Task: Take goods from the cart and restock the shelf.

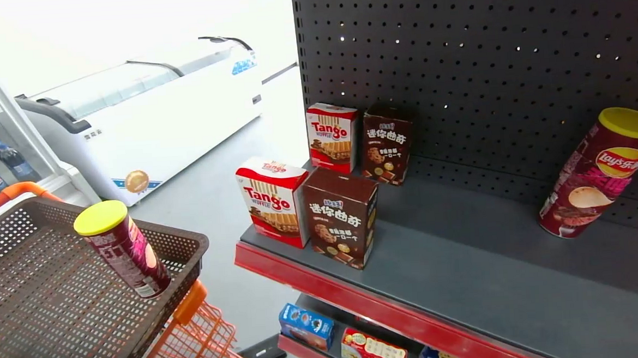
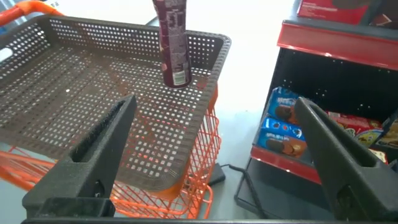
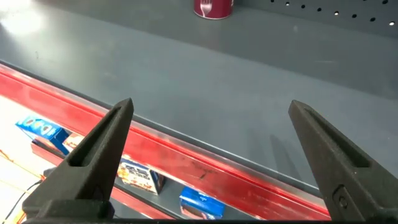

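Note:
A maroon chip can with a yellow lid (image 1: 123, 249) stands upright in the brown mesh basket (image 1: 41, 302) on the orange cart, near its right wall; the left wrist view shows that can (image 2: 172, 43) too. My left gripper (image 2: 211, 162) hangs open in front of the basket (image 2: 93, 106), apart from the can. A second, matching chip can (image 1: 597, 172) stands at the back right of the grey shelf (image 1: 465, 258), and its base (image 3: 212, 8) shows in the right wrist view. My right gripper (image 3: 211, 168) is open over the shelf's red front edge (image 3: 186, 158), holding nothing.
Two red-and-white wafer boxes (image 1: 272, 200) and two brown cookie boxes (image 1: 343, 216) stand at the shelf's left end. A black pegboard (image 1: 482, 56) backs the shelf. Lower shelves hold snack packs (image 1: 306, 326). A white chest freezer (image 1: 146, 117) stands behind the cart.

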